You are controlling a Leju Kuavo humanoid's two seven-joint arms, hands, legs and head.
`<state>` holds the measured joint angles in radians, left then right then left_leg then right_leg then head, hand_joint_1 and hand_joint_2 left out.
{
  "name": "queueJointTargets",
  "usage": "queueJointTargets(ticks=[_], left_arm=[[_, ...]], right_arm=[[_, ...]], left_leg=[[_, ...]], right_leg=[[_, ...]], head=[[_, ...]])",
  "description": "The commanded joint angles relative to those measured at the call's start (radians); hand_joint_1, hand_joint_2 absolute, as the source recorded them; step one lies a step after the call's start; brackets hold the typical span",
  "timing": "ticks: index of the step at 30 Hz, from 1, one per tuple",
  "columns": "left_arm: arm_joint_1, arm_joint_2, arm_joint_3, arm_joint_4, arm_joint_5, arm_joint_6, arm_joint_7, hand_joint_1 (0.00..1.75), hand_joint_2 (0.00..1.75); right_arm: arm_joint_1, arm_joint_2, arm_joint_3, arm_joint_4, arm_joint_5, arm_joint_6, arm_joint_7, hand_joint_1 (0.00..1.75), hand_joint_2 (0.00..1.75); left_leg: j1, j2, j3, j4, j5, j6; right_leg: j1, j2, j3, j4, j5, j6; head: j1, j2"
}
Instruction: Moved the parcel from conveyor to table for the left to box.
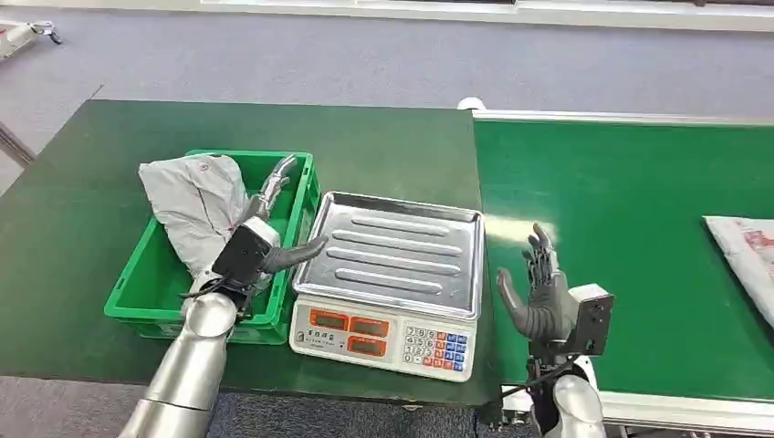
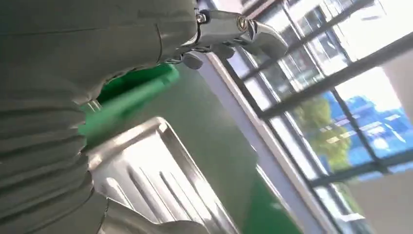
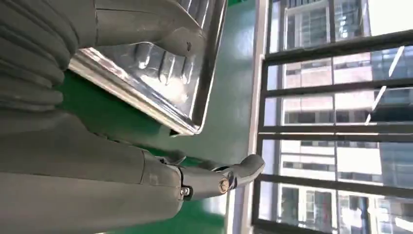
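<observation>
right hand (image 1: 540, 297): nearest the camera, raised over the seam between table and conveyor, fingers spread apart, holding nothing.
left hand (image 1: 260, 239): at the near right rim of the green crate (image 1: 146, 297), pressed against the grey parcel (image 1: 192, 205); thumb juts right toward the scale. whether the fingers are grasping the parcel or merely resting on it, cannot tell.
parcel location: grey parcel stands tilted in the green crate on the left of the dark green table (image 1: 82, 210), its top above the rim.
scale: steel pan of the weighing scale (image 1: 392, 251) sits bare, just right of the crate.
progress: judged late stage; transfer off the conveyor appears done and boxing nearly complete. remaining: left hand to let go and clear the crate.
pending item: second parcel (image 1: 744, 251) lies on the conveyor belt (image 1: 621, 201) at the far right edge, untouched.
head view adds: full layout, both hands, both parcels.
left wrist view adds: grey hand surface close up, a strip of crate rim (image 2: 141, 87), scale pan, windows beyond; grip contact not visible.
right wrist view adds: extended fingertip (image 3: 248, 168) with nothing in it, pan edge (image 3: 146, 105) alongside.
</observation>
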<state>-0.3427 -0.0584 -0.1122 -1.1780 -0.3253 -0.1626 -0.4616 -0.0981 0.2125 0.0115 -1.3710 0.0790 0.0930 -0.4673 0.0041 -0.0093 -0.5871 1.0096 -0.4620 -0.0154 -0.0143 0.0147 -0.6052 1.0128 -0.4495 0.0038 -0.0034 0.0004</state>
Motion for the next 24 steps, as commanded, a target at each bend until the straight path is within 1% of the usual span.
queueJointTargets(ticks=[1, 2, 4, 5, 7, 14, 20, 23, 24], left_arm=[[0.026, -0.120, -0.074, 0.112, 0.182, -0.045, 0.004, 0.00, 1.75], [0.025, -0.117, -0.076, 0.112, 0.183, -0.044, 0.002, 0.00, 1.75], [0.031, -0.125, -0.061, 0.122, 0.284, -0.092, 0.013, 0.00, 1.75], [0.035, -0.129, -0.059, 0.135, 0.317, -0.093, 0.015, 0.00, 1.75], [0.040, -0.140, -0.056, 0.153, 0.333, -0.075, 0.012, 0.00, 1.75], [0.081, -0.156, -0.056, 0.153, 0.311, 0.032, 0.008, 0.00, 1.75], [0.096, -0.159, -0.052, 0.134, 0.299, 0.049, 0.011, 0.00, 1.75], [0.107, -0.165, -0.051, 0.125, 0.291, 0.056, 0.022, 0.00, 1.75], [0.108, -0.164, -0.055, 0.126, 0.286, 0.058, 0.026, 0.00, 1.75]], right_arm=[[-0.139, 0.018, 0.182, 0.164, 0.032, -0.060, 0.004, 0.00, 1.75], [-0.139, 0.016, 0.183, 0.165, 0.030, -0.061, 0.003, 0.00, 1.75], [-0.148, 0.010, 0.209, 0.174, 0.010, -0.067, 0.001, 0.00, 1.75], [-0.154, 0.014, 0.216, 0.185, -0.005, -0.067, 0.004, 0.00, 1.75], [-0.162, 0.021, 0.224, 0.207, -0.009, -0.078, 0.007, 0.00, 1.75], [-0.189, 0.037, 0.248, 0.287, -0.001, -0.106, 0.001, 0.00, 1.75], [-0.178, 0.038, 0.245, 0.269, 0.000, -0.104, 0.002, 0.00, 1.75], [-0.169, 0.033, 0.242, 0.259, 0.007, -0.108, 0.003, 0.00, 1.75], [-0.169, 0.030, 0.244, 0.263, 0.009, -0.111, 0.002, 0.00, 1.75]], left_leg=[[0.000, 0.002, 0.002, -0.001, 0.000, 0.000], [0.000, 0.003, 0.004, -0.002, 0.000, 0.000], [0.000, 0.002, 0.003, -0.002, 0.000, 0.000], [0.001, 0.002, 0.004, -0.003, 0.000, 0.000], [0.000, 0.001, 0.003, -0.002, 0.000, 0.000], [0.001, 0.002, 0.004, -0.003, 0.000, 0.000], [0.001, 0.001, 0.003, -0.002, 0.000, 0.000], [0.001, 0.002, 0.004, -0.003, 0.000, 0.000], [0.000, 0.000, 0.001, -0.001, 0.000, 0.000]], right_leg=[[0.000, 0.001, 0.001, -0.001, 0.000, 0.000], [0.000, 0.002, 0.003, -0.002, 0.001, 0.000], [0.001, 0.000, 0.002, -0.001, 0.000, 0.000], [0.002, 0.000, 0.004, -0.004, 0.001, 0.000], [0.001, 0.000, 0.002, -0.002, 0.000, 0.000], [0.002, 0.001, 0.004, -0.003, 0.001, 0.000], [0.002, -0.001, 0.004, -0.003, 0.000, 0.000], [0.002, 0.000, 0.004, -0.003, 0.000, 0.000], [0.001, 0.000, 0.002, -0.001, 0.000, 0.000]], head=[[0.000, 0.000], [0.000, 0.000], [0.000, 0.000], [0.000, 0.000], [0.000, 0.000], [0.000, 0.000], [0.000, 0.000], [0.000, 0.000], [0.000, 0.000]])
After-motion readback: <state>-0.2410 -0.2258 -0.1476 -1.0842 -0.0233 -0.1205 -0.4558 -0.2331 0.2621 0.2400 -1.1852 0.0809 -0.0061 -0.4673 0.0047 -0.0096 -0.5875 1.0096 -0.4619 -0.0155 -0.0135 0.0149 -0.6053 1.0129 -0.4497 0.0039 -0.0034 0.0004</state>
